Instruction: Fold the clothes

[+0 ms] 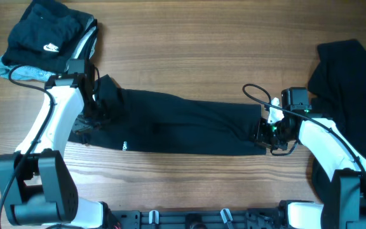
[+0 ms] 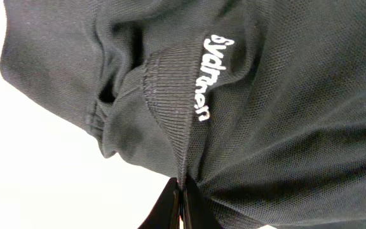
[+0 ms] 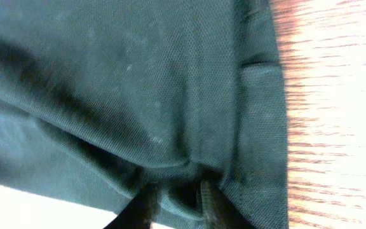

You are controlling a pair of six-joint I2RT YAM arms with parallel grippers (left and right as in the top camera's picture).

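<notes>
A long black garment (image 1: 183, 127) lies stretched across the middle of the wooden table (image 1: 202, 51). My left gripper (image 1: 97, 108) is at its left end, which is bunched and lifted. In the left wrist view the gripper (image 2: 182, 202) is shut on the ribbed collar edge (image 2: 170, 95), which carries white lettering. My right gripper (image 1: 264, 132) is at the garment's right end. In the right wrist view its fingers (image 3: 178, 200) are parted over the fabric (image 3: 107, 76) near the hem.
A folded black garment with a white swoosh (image 1: 43, 35) sits on a grey-blue one (image 1: 24, 71) at the far left. A heap of black clothes (image 1: 348, 76) covers the right edge. A cable (image 1: 256, 92) loops by the right wrist.
</notes>
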